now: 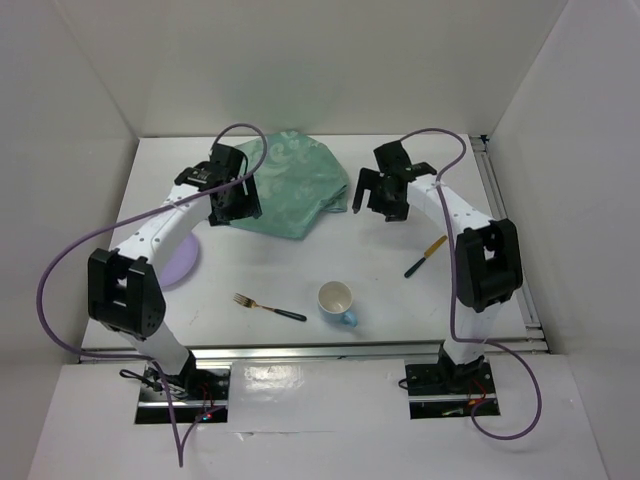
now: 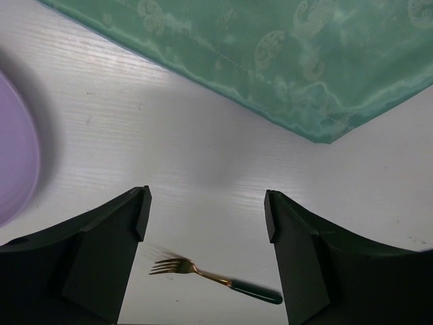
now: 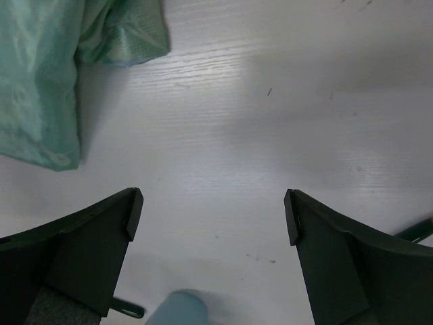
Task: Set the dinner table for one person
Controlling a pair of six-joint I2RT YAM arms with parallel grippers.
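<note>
White counter (image 1: 300,270) bears a limp teal cloth (image 1: 295,185), best pinched at a corner; left claw (image 2: 206,213) and right claw (image 3: 211,213) gape empty.

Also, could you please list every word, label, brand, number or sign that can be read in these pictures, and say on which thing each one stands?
None: no view shows any readable text.
The teal-green cloth carries only a pale swirl pattern, no letters.
The cup, the fork, the purple plate and the white table look plain, without print or sign.
</note>
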